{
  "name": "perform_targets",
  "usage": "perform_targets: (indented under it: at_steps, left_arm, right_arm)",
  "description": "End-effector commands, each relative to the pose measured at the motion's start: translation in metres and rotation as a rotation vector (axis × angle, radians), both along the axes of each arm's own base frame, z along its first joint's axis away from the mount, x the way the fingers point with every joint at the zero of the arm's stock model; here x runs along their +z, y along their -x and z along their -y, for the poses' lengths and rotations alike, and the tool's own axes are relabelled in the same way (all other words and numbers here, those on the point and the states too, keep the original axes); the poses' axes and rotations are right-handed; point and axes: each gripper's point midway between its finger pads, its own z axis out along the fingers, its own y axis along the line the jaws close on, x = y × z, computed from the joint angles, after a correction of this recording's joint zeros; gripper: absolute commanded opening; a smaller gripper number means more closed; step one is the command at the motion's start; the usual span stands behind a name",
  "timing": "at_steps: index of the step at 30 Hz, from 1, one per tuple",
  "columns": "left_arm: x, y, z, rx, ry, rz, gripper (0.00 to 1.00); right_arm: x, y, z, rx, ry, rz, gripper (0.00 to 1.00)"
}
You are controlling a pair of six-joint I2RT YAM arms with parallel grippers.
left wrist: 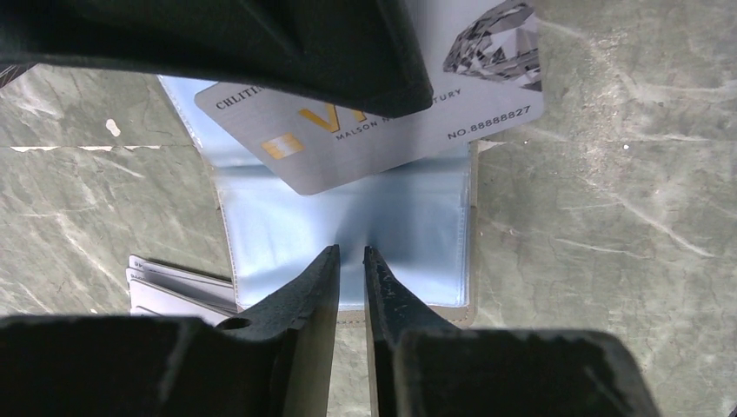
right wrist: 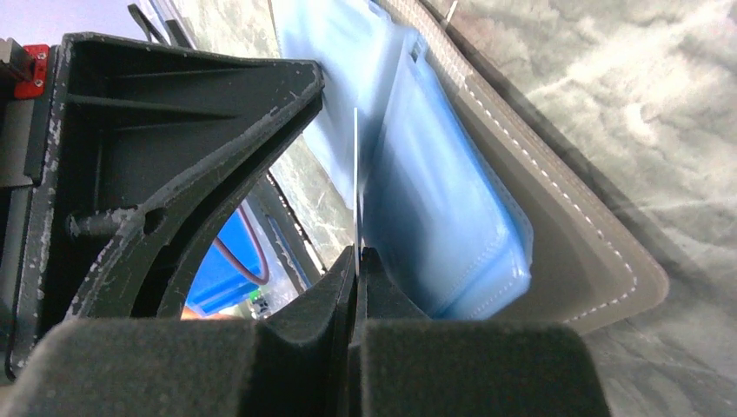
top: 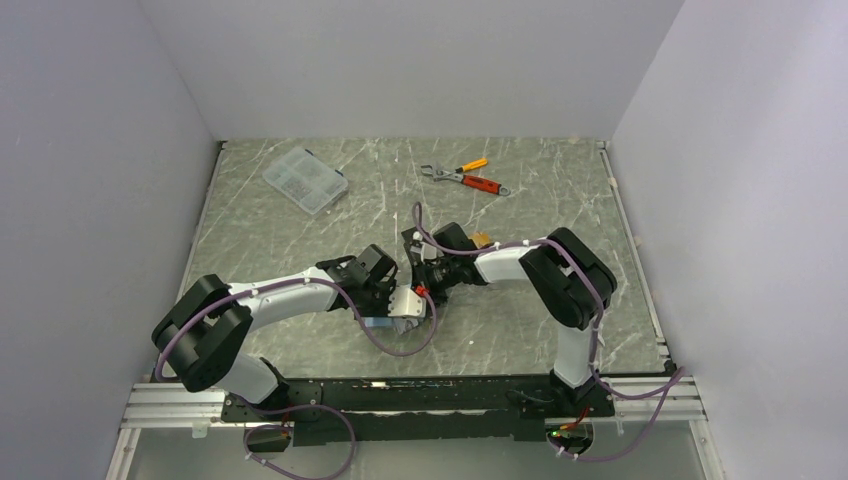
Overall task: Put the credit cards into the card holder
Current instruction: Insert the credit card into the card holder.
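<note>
While clamping silvery-grey plastic credit card point(left wrist: 408, 130) by one edge, fingers shut tight on it, kept right gripper point(right wrist: 356, 261) w/ card's free corner over blue-grey slotted lining of open taupe leather-like card holder point(left wrist: 426, 234), flat on marbled green table point(left wrist: 608, 261). Couldn't tell if corner was in slot yet. Judged card light, stiff, slick, apt to pivot; best pinched across flat faces at edge opp. slot. Judged lining soft, floppy; wanted pinning. Saw left gripper point(left wrist: 352, 250) tips nearly together at lining's near edge; couldn't tell if nipping leaf. Noted more pale cards point(left wrist: 165, 291) stacked just beside holder.
</note>
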Motion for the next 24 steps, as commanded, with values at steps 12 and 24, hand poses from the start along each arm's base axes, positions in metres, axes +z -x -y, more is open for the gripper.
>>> perform_targets:
  at_steps: [12,24]
  left_arm:
    - [-0.017,0.018,-0.025,-0.012,-0.104,-0.055,0.22]
    - [-0.013,0.023,-0.023,-0.016,-0.089,-0.082,0.21]
  right_arm:
    - [-0.018,-0.026,-0.010,-0.045,0.055,0.045,0.00]
    - [-0.030,-0.046,-0.011,-0.157,0.107,0.079,0.00]
